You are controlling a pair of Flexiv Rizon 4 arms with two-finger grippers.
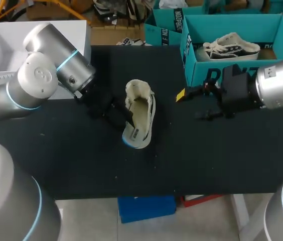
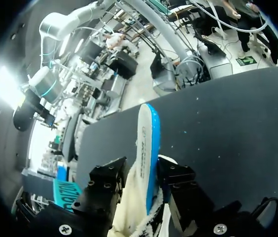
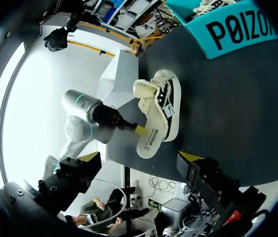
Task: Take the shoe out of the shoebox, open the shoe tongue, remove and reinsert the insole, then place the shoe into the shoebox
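Clamping onto the insole point(image 1: 140, 116), the left gripper point(image 1: 117, 114) has it mid-table, and the left wrist view shows why it looks solid: one black finger point(image 2: 104, 183) presses one side, the other sits against the opposite side, and the blue-edged insole rises straight up between them. The jaws are closed on the insole, spread narrower than the shoe. The grip is at the end nearer the robot; whether that is heel or toe cannot be told. The shoe stands on its sole on the dark table point(image 1: 206, 160), its opening turned upwards and its fluffy collar at the far end. It is well clear of the box point(image 1: 195, 63), which stands open at the far right of the table with a second shoe point(image 1: 232, 46) inside. Over on the right, the right gripper point(image 1: 194, 104) hangs just in front of the box wall, pointed at the shoe but well apart from it. Its jaws are spread wide with nothing between them, yellow tips bare in the right wrist view.
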